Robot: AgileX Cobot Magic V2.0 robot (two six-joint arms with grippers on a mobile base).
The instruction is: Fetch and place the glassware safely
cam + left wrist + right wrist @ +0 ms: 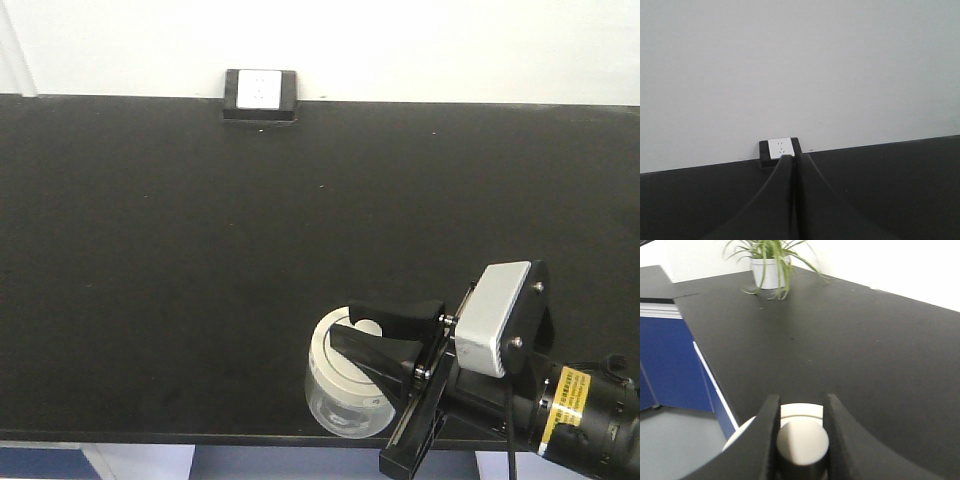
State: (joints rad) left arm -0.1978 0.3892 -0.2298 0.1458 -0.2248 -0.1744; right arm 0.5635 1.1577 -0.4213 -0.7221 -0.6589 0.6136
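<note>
The glassware, a squat clear jar [335, 405] with an off-white lid [330, 358], is at the front edge of the black table [200, 250]. My right gripper [345, 322] reaches in from the right and is shut on the lid's central knob [802, 442], one black finger on each side. The right wrist view shows the right gripper [801, 407] from behind, with the lid's rim [740, 436] overhanging the table edge. I cannot tell whether the jar rests on the table or hangs just above it. My left gripper [793, 159] is shut on nothing, above the table and facing the wall.
A white socket in a black box [260, 95] sits at the table's back edge against the white wall. A potted plant [766, 270] stands on the far end of the table. A blue cabinet [665, 365] and grey floor lie beyond the front edge.
</note>
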